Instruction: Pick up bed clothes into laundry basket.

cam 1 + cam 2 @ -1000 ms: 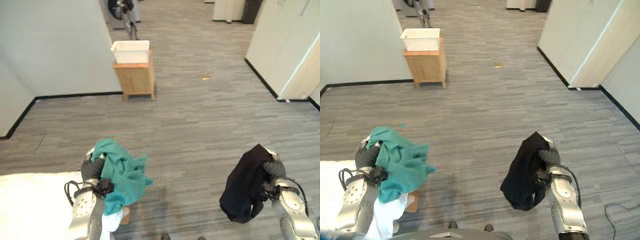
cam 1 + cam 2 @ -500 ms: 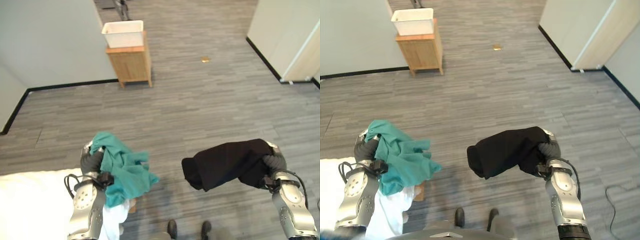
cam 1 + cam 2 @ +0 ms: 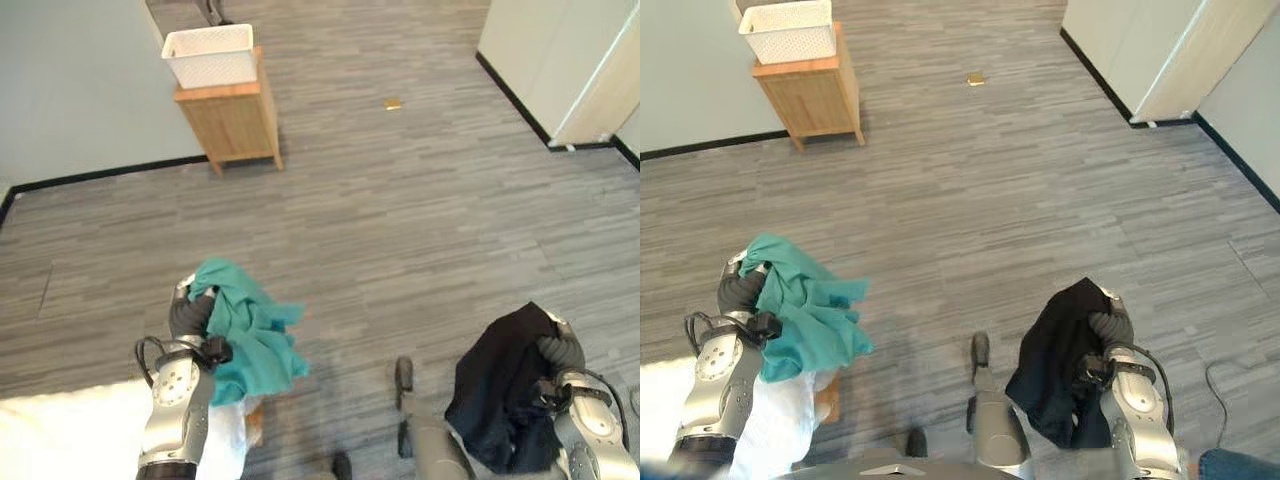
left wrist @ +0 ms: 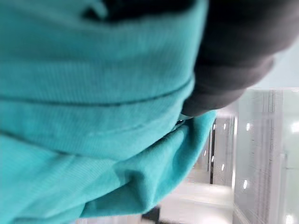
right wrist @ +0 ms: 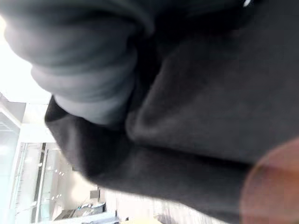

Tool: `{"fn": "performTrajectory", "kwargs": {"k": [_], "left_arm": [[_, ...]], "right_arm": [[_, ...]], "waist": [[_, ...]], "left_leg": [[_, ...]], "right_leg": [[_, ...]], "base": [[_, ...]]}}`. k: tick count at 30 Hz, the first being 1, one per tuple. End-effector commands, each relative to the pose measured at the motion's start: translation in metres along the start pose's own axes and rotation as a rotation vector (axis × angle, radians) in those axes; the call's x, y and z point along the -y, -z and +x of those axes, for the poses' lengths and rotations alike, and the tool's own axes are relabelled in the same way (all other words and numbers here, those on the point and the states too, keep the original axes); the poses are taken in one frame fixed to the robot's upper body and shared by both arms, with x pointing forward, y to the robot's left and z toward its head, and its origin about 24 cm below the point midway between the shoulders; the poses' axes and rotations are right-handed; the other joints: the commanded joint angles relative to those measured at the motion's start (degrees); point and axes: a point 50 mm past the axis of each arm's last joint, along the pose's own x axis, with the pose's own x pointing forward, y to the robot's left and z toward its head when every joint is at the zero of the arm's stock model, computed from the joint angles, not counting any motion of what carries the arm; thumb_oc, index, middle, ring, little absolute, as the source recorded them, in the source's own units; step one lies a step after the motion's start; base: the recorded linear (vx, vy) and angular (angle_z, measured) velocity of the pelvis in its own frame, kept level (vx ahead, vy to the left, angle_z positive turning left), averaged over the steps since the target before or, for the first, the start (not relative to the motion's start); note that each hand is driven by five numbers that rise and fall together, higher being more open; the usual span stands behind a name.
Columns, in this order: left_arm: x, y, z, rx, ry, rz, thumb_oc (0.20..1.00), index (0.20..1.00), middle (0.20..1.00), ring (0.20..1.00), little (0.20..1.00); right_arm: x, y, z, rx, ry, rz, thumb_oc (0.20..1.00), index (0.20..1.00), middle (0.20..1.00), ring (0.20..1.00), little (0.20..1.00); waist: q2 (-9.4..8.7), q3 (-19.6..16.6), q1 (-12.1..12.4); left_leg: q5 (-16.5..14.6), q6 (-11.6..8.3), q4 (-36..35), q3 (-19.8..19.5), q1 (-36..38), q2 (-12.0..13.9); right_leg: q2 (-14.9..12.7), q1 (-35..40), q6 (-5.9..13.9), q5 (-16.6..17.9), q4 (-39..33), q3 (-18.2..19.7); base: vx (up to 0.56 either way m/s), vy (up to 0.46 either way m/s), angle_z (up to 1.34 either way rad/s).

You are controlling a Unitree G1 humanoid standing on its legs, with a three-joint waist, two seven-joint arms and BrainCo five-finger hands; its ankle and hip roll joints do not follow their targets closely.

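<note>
A teal garment [image 3: 247, 335] hangs bunched from my left hand [image 3: 187, 318], which is shut on it at the lower left; up close, the left wrist view has the teal cloth [image 4: 93, 116] against the hand's dark cover. A black garment [image 3: 498, 395] droops from my right hand [image 3: 561, 352], shut on it at the lower right, and black cloth [image 5: 205, 116] lies across the right wrist view. The white laundry basket [image 3: 209, 55] stands far ahead to the left, on top of a small wooden cabinet [image 3: 232, 120].
A white bed [image 3: 60, 435] edge lies at the lower left under my left arm. Grey plank floor [image 3: 400, 220] stretches between me and the cabinet. A small yellowish scrap [image 3: 392, 103] lies on the floor ahead. Pale walls [image 3: 70, 90] close both sides.
The black garment swung out sideways to the left half a second ago and now hangs down again. The whole view has shifted, with the basket now further left. Both hands kept their cloth.
</note>
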Motion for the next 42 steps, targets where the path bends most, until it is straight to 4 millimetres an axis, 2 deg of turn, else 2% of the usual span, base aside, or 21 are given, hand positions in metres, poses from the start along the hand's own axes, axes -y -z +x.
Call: {"fn": "performTrajectory", "kwargs": {"k": [1,2,3,4,7,9,11,14,16,18,21,22,23,25,27,29,31,32,35,38,42], "left_arm": [[-0.011,-0.048,0.007,0.23,0.003,0.036,0.2,0.2,0.2,0.2,0.2],[-0.011,-0.048,0.007,0.231,0.003,0.036,0.2,0.2,0.2,0.2,0.2],[-0.012,-0.046,0.007,0.223,-0.008,0.019,0.2,0.2,0.2,0.2,0.2],[-0.01,-0.049,0.006,0.228,0.009,-0.022,0.2,0.2,0.2,0.2,0.2],[-0.007,-0.05,0.007,0.232,0.013,-0.039,0.2,0.2,0.2,0.2,0.2],[-0.002,-0.046,0.01,0.22,0.016,-0.086,0.2,0.2,0.2,0.2,0.2],[-0.002,-0.044,0.01,0.212,0.02,-0.092,0.2,0.2,0.2,0.2,0.2],[-0.004,-0.039,0.008,0.196,0.003,-0.082,0.2,0.2,0.2,0.2,0.2],[-0.008,-0.04,0.005,0.206,-0.018,-0.079,0.2,0.2,0.2,0.2,0.2],[-0.012,-0.042,0.004,0.214,-0.034,-0.06,0.2,0.2,0.2,0.2,0.2],[-0.02,-0.046,0.0,0.238,-0.061,-0.055,0.2,0.2,0.2,0.2,0.2],[-0.022,-0.046,0.0,0.238,-0.073,-0.052,0.2,0.2,0.2,0.2,0.2],[-0.024,-0.049,0.001,0.245,-0.088,-0.03,0.2,0.2,0.2,0.2,0.2],[-0.025,-0.061,0.005,0.294,-0.092,-0.022,0.2,0.2,0.2,0.2,0.2],[-0.022,-0.065,0.008,0.31,-0.082,-0.011,0.2,0.2,0.2,0.2,0.2],[-0.016,-0.073,0.014,0.337,-0.051,0.021,0.2,0.2,0.2,0.2,0.2],[-0.01,-0.076,0.017,0.346,-0.019,0.008,0.2,0.2,0.2,0.2,0.2],[-0.005,-0.076,0.019,0.348,0.01,-0.016,0.2,0.2,0.2,0.2,0.2],[-0.002,-0.074,0.022,0.336,0.02,-0.021,0.2,0.2,0.2,0.2,0.2],[0.005,-0.073,0.025,0.338,0.048,0.001,0.2,0.2,0.2,0.2,0.2],[0.008,-0.068,0.027,0.321,0.057,-0.021,0.2,0.2,0.2,0.2,0.2]], "right_arm": [[-0.011,-0.052,0.024,0.26,-0.074,0.041,0.2,0.2,0.2,0.2,0.2],[-0.011,-0.052,0.024,0.26,-0.074,0.042,0.2,0.2,0.2,0.2,0.2],[-0.013,-0.057,0.025,0.278,-0.083,0.052,0.2,0.2,0.2,0.2,0.2],[-0.006,-0.062,0.027,0.299,-0.05,0.081,0.2,0.2,0.2,0.2,0.2],[-0.004,-0.064,0.029,0.306,-0.027,0.087,0.2,0.2,0.2,0.2,0.2],[-0.006,-0.074,0.031,0.342,-0.027,0.108,0.2,0.2,0.2,0.2,0.2],[-0.005,-0.076,0.03,0.355,-0.029,0.124,0.2,0.2,0.2,0.2,0.2],[-0.007,-0.073,0.031,0.341,-0.037,0.098,0.2,0.2,0.2,0.2,0.2],[-0.01,-0.071,0.033,0.329,-0.051,0.079,0.2,0.2,0.2,0.2,0.2],[-0.011,-0.071,0.033,0.326,-0.056,0.072,0.2,0.2,0.2,0.2,0.2],[-0.02,-0.063,0.032,0.296,-0.092,0.087,0.2,0.2,0.2,0.2,0.2],[-0.019,-0.059,0.032,0.284,-0.085,0.089,0.2,0.2,0.2,0.2,0.2],[-0.023,-0.055,0.032,0.27,-0.092,0.093,0.2,0.2,0.2,0.2,0.2],[-0.025,-0.057,0.032,0.277,-0.101,0.091,0.2,0.2,0.2,0.2,0.2],[-0.027,-0.055,0.032,0.274,-0.109,0.083,0.2,0.2,0.2,0.2,0.2],[-0.028,-0.054,0.032,0.265,-0.103,0.072,0.2,0.2,0.2,0.2,0.2],[-0.026,-0.051,0.029,0.255,-0.096,0.088,0.2,0.2,0.2,0.2,0.2],[-0.02,-0.046,0.027,0.237,-0.063,0.105,0.2,0.2,0.2,0.2,0.2],[-0.014,-0.041,0.024,0.224,-0.032,0.115,0.2,0.2,0.2,0.2,0.2],[-0.009,-0.043,0.021,0.231,-0.03,0.087,0.2,0.2,0.2,0.2,0.2],[-0.006,-0.048,0.024,0.252,-0.034,0.091,0.2,0.2,0.2,0.2,0.2]], "waist": [[1.06,-2.1,1.7],[0.82,-2.2,1.5],[-0.13,-1.8,1.9],[-3.45,1.2,4.3],[-3.22,2.2,5.1],[-2.67,3.0,7.7],[-2.67,2.7,8.4],[-1.7,1.6,11.3],[-1.25,0.7,12.7],[-1.71,0.4,12.7],[-2.66,-2.1,13.4],[-3.17,-2.7,13.5],[-4.07,-3.1,14.2],[-2.38,-0.9,12.5],[-1.12,-0.2,11.5],[1.02,1.3,8.9],[1.72,1.5,7.3],[1.24,1.3,6.0],[-0.26,0.6,3.7],[-1.43,0.0,2.7],[-1.53,-1.2,2.3]], "left_leg": [[17.0,-6.15,18.2,4.2,0.8,7.5],[17.1,-6.18,18.5,3.9,0.4,7.2],[21.1,-6.28,28.6,3.8,-3.0,7.7],[23.6,-5.19,48.3,7.1,-13.5,8.7],[22.1,-5.35,50.9,8.3,-17.3,9.6],[20.2,-5.19,43.5,11.2,-26.1,10.7],[20.5,-5.11,38.9,11.6,-27.6,9.8],[21.3,-3.85,18.2,11.1,-31.2,3.6],[23.8,-4.05,10.9,11.0,-31.3,1.6],[24.5,-4.04,11.6,14.0,-31.0,1.9],[20.2,-1.31,10.3,16.1,-27.3,1.0],[19.3,-0.69,8.9,16.7,-25.5,0.3],[17.1,1.41,6.1,17.2,-21.4,-2.1],[16.0,3.0,4.1,16.0,-16.9,-1.5],[15.9,3.4,3.3,15.4,-15.4,-0.7],[15.5,3.76,0.7,12.8,-11.5,0.2],[14.8,3.05,-0.7,11.2,-8.7,0.8],[13.2,1.48,-1.3,9.5,-6.5,0.9],[10.7,-0.88,-2.5,6.5,-3.8,1.6],[8.9,-2.53,-3.1,4.6,-0.9,4.1],[11.5,-4.48,4.8,2.3,-2.2,8.4]], "right_leg": [[3.9,1.7,-1.73,1.7,0.6,-1.7],[3.6,1.5,-1.81,1.9,0.5,-1.9],[3.9,4.1,-3.49,0.8,0.3,-2.4],[4.4,11.3,-7.54,-3.2,-1.3,-2.1],[5.3,13.5,-8.0,-4.5,-1.7,-2.1],[5.3,18.5,-7.41,-6.3,-3.7,-1.7],[4.9,19.6,-6.97,-6.4,-4.5,-1.2],[5.5,24.4,-5.93,-9.6,-5.7,1.0],[6.5,27.4,-5.61,-10.9,-5.9,2.4],[6.2,28.5,-5.64,-11.4,-5.5,2.5],[4.4,30.0,-4.57,-13.6,-4.3,3.0],[3.1,29.5,-3.54,-12.5,-2.3,2.5],[-0.2,25.5,0.49,-4.8,11.2,1.6],[-0.7,15.4,3.87,3.7,29.9,3.4],[-0.5,12.6,3.54,4.4,34.0,4.2],[0.4,5.4,1.51,0.8,39.1,5.8],[-1.9,0.9,0.02,-1.0,35.0,5.9],[-4.2,-0.2,-0.05,-1.0,23.6,6.3],[-3.1,1.6,2.06,-0.8,2.9,11.6],[-1.8,2.1,4.23,1.5,0.1,14.6],[0.0,3.2,1.93,-0.6,4.0,12.7]], "base": [[0.34,-0.27,0.34],[0.42,-0.359,0.14],[0.54,-0.609,0.09],[0.54,-0.597,0.05],[0.26,-0.238,0.02],[0.59,-0.169,-0.09],[0.44,-0.016,-0.11],[0.6,0.061,-0.25],[0.55,0.003,-0.32],[0.35,-0.015,-0.63],[0.47,0.08,-0.32],[0.67,0.156,-0.33],[0.58,0.172,-0.35],[0.33,0.151,-0.22],[0.21,0.043,0.37],[0.37,-0.022,0.6],[0.49,-0.166,0.94],[0.66,-0.316,1.17],[0.47,-0.271,0.77],[0.36,-0.298,0.84],[0.32,-0.4,0.93]]}}
